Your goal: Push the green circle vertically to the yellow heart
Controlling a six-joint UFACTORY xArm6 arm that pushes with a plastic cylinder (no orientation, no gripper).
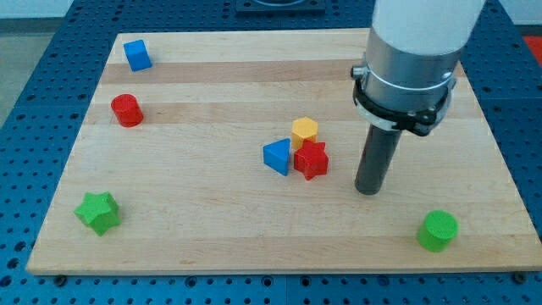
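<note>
The green circle (437, 230), a short green cylinder, sits near the board's bottom right corner. No yellow heart shows; the only yellow block (305, 130) looks six-sided and sits near the board's middle. My tip (367, 191) rests on the board up and to the left of the green circle, apart from it. It is to the right of the red star (311, 159) and does not touch it. The arm's wide grey and white body hides part of the board at the upper right.
A blue triangle (276, 157) touches the red star's left side, and the yellow block touches the star's top. A blue cube (137, 55) and a red cylinder (127, 110) sit at upper left. A green star (96, 212) sits at lower left. The wooden board (212, 237) has blue pegboard around it.
</note>
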